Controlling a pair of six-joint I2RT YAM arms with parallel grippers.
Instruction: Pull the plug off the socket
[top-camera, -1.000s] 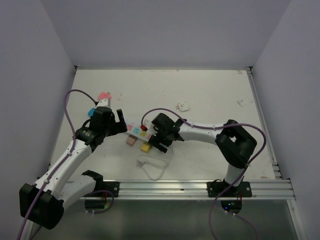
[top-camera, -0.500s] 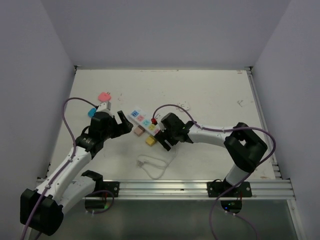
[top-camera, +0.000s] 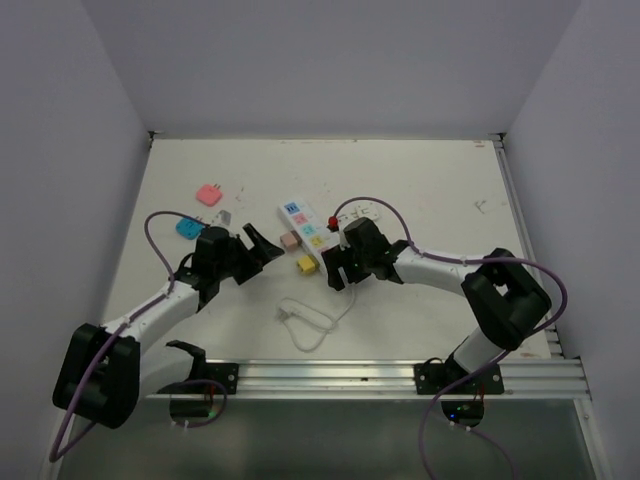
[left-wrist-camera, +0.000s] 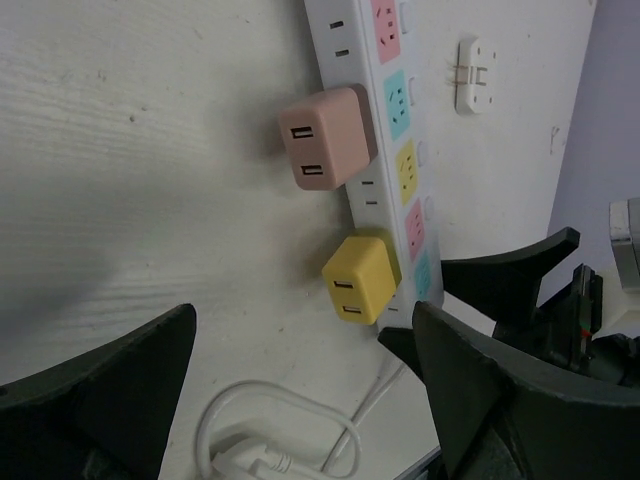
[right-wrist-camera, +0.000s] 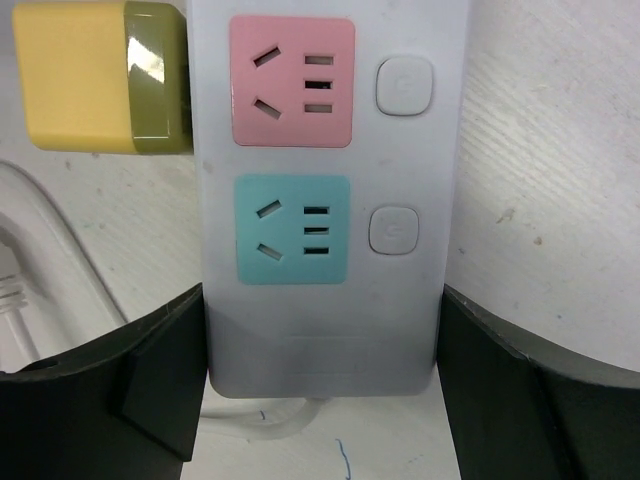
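The socket (top-camera: 303, 222) is a long white power strip with pastel outlets, lying slantwise mid-table. A tan-pink plug (top-camera: 288, 241) and a yellow plug (top-camera: 306, 264) sit in its left side; both show in the left wrist view, pink (left-wrist-camera: 325, 137) and yellow (left-wrist-camera: 360, 280). My right gripper (top-camera: 338, 268) is shut on the strip's cord end (right-wrist-camera: 325, 300), one finger on each long side. My left gripper (top-camera: 262, 250) is open and empty, just left of the plugs, jaws spread wide (left-wrist-camera: 300, 400).
The strip's thin white cord (top-camera: 305, 325) loops toward the near rail. A white adapter (top-camera: 368, 212) lies behind the right gripper. A pink plug (top-camera: 209, 194) and a blue plug (top-camera: 187, 227) lie at the far left.
The right gripper has carried the power strip, with both plugs, back and to the right. The left arm has dropped lower and reached right, following the plugs with its jaws open.
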